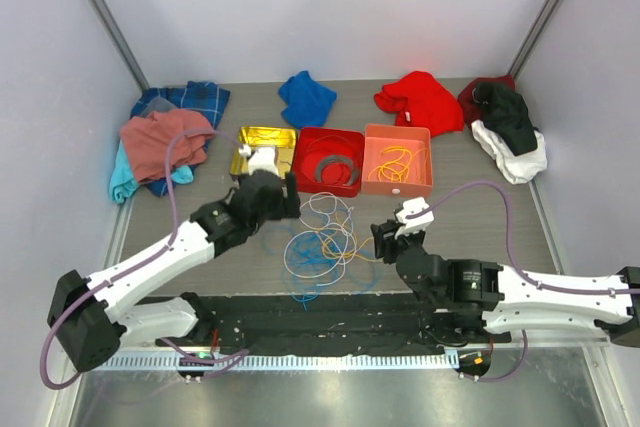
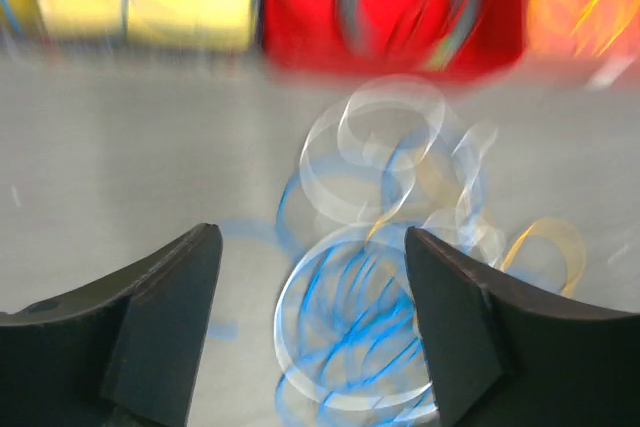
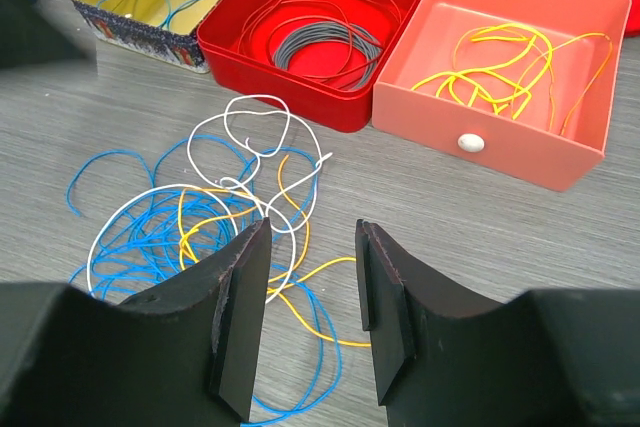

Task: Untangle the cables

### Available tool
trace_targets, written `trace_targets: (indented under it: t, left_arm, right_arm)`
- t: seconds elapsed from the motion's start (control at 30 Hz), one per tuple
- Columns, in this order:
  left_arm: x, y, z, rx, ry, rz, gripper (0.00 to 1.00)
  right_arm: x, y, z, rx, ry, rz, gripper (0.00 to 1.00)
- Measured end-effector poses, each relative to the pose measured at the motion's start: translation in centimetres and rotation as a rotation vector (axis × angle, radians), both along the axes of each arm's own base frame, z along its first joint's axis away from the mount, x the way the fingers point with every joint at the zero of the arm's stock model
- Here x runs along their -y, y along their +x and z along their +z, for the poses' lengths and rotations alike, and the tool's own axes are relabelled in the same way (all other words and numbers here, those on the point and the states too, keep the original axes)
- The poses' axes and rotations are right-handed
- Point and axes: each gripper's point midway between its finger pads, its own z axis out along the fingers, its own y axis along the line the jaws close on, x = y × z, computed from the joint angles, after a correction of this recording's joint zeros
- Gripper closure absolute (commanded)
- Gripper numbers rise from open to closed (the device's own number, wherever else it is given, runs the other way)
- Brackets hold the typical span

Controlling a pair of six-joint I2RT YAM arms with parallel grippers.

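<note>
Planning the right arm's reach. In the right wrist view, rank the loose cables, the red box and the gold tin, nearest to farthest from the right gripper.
1. The loose cables: on the table, right at the right gripper, mostly to its left.
2. The red box: beyond the cables, ahead.
3. The gold tin: farthest, left of the red box.

We see three boxes in a row on the table (image 1: 480, 217): the left box (image 1: 275, 137), the middle box (image 1: 345, 188), the right box (image 1: 398, 190). A heap of cables (image 1: 322, 237) lies just in front of the middle box. More cables lie inside each box. Behind the boxes lie clothes (image 1: 308, 97). The left gripper (image 1: 288, 197) is left of the heap, the right gripper (image 1: 384, 238) right.
</note>
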Motion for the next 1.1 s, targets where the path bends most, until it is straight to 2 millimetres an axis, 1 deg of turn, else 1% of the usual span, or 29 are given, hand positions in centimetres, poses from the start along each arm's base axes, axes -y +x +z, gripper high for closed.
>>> trace_targets:
  t: [0.07,0.13,0.17,0.23,0.27,0.33,0.47,0.63,0.73,0.83,0.97,1.03,1.1]
  left_arm:
    - [-0.5,-2.6,-4.3,-0.090,0.009,-0.016,0.30]
    - [-1.1,-4.7,-7.7,-0.164,0.021,-0.027,0.31]
    - [-1.4,-5.7,-9.3,-0.201,0.026,-0.032,0.34]
    - [-1.6,-6.9,-11.0,-0.247,0.025,-0.040,0.37]
    - [-1.4,-7.3,-11.4,-0.263,0.014,-0.046,0.37]
    - [-0.7,-7.5,-11.4,-0.266,-0.012,-0.060,0.37]
    - [1.6,-7.9,-10.4,-0.245,-0.085,-0.116,0.38]
    - [4.2,-9.8,-10.1,-0.242,-0.130,-0.217,0.44]
    - [4.9,-11.4,-10.6,-0.262,-0.132,-0.271,0.44]
    - [5.2,-13.0,-11.1,-0.282,-0.138,-0.307,0.45]
    - [5.2,-13.9,-10.9,-0.285,-0.161,-0.327,0.46]
    - [5.3,-14.0,-10.8,-0.285,-0.172,-0.326,0.46]
    - [5.4,-14.0,-11.0,-0.293,-0.168,-0.326,0.46]
  right_arm:
    - [-0.2,0.0,0.1,0.002,0.001,0.002,0.53]
    - [-0.4,0.1,0.3,0.003,0.005,0.002,0.53]
    - [-0.5,0.1,0.4,0.003,0.005,0.002,0.53]
    - [-0.9,0.1,0.3,0.001,0.004,0.006,0.53]
    - [-1.1,0.1,0.3,-0.002,0.001,0.009,0.53]
    - [-1.5,0.1,0.1,-0.008,-0.001,0.016,0.53]
    - [-2.0,0.0,-0.3,-0.024,-0.002,0.026,0.53]
    - [-2.3,-0.2,-0.5,-0.039,0.022,0.031,0.53]
    - [-2.5,-0.2,-0.7,-0.046,0.023,0.032,0.53]
    - [-2.6,-0.2,-1.0,-0.053,0.019,0.032,0.53]
    - [-2.8,-0.2,-1.4,-0.061,0.014,0.028,0.53]
    - [-2.9,-0.2,-1.6,-0.065,0.009,0.028,0.53]
    - [-3.0,-0.3,-1.9,-0.070,0.001,0.029,0.53]
